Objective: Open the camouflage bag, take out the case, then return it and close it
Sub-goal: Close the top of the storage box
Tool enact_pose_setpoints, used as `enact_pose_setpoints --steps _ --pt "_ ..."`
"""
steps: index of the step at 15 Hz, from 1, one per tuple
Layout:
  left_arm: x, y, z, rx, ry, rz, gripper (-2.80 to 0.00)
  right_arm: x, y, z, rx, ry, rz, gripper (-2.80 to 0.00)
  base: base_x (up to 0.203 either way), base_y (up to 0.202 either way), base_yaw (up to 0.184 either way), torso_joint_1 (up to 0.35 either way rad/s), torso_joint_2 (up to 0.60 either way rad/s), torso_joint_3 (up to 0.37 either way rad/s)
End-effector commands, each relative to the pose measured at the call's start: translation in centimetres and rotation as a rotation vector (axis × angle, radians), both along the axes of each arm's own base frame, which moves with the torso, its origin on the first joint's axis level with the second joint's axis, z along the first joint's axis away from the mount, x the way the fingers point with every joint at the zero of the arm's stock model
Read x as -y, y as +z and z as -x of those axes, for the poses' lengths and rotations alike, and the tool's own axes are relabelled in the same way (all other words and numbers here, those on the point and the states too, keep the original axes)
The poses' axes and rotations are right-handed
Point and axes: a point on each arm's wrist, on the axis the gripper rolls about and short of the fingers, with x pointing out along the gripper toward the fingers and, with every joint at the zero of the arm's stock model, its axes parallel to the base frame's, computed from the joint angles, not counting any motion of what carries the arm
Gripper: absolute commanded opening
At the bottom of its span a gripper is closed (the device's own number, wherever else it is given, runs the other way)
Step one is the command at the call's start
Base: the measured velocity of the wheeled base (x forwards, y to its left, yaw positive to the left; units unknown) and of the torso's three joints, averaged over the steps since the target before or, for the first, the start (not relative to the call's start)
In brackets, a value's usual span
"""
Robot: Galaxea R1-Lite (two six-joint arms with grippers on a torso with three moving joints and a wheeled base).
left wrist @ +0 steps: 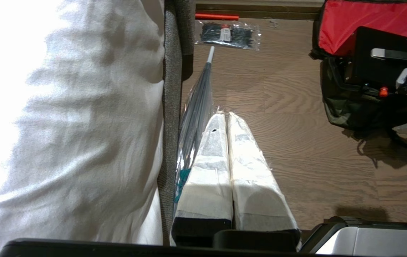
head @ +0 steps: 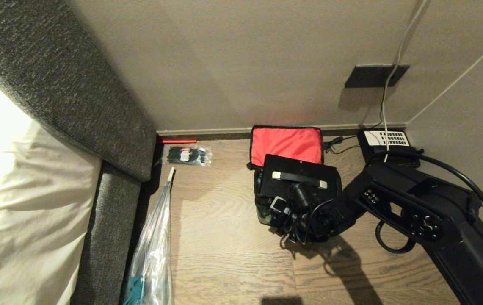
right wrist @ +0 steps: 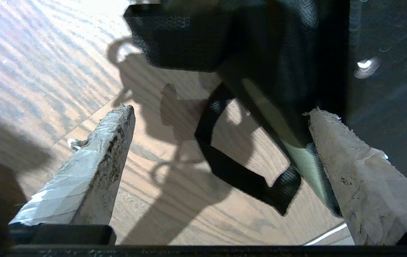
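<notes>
Right now the camouflage bag (head: 266, 209) stands on the wooden floor (head: 224, 237) near the wall, at about four o'clock from the middle of the head view, its red-lined lid (head: 287, 144) thrown back at twelve o'clock. The case (head: 298, 178) sits tilted on the bag's mouth, only partly in, handle (head: 299, 178) up. The right gripper (head: 290, 214) is low at the bag's six o'clock side, jaws released and wide, holding nothing; a black strap (right wrist: 239, 167) loops between its fingers (right wrist: 92, 167). The left gripper (left wrist: 226, 171) is parked by the bed (left wrist: 64, 125), jaws pressed together, empty.

Risks, as I judge them: a closing or lifting move could snag that strap and drag the soft bag; the tilted case may catch on the bag's rim or slide off; the telephone (head: 383, 140) and its cord lie near the arm.
</notes>
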Motion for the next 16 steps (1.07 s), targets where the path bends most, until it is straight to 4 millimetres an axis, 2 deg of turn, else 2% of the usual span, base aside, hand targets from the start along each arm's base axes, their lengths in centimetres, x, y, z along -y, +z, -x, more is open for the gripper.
enact_pose_setpoints --steps 1,9,13,16 --pt "0.0 0.0 0.0 0.002 0.001 0.0 -2.8 0.2 -0.5 -0.2 -0.005 -0.004 0.009 0.0 0.0 0.0 0.0 0.0 0.0 0.0" --pt "0.0 0.0 0.0 0.002 0.001 0.0 -2.8 0.9 -1.3 -1.0 0.005 -0.026 0.003 0.0 0.0 0.0 0.0 0.0 0.0 0.0" --pt "0.0 0.0 0.0 0.002 0.001 0.0 -2.8 0.7 -1.2 -2.1 0.082 -0.031 -0.039 0.0 0.0 0.0 0.0 0.0 0.0 0.0" --pt "0.0 0.0 0.0 0.002 0.001 0.0 -2.8 1.4 -1.4 -2.4 0.083 -0.045 -0.039 0.0 0.0 0.0 0.0 0.0 0.0 0.0"
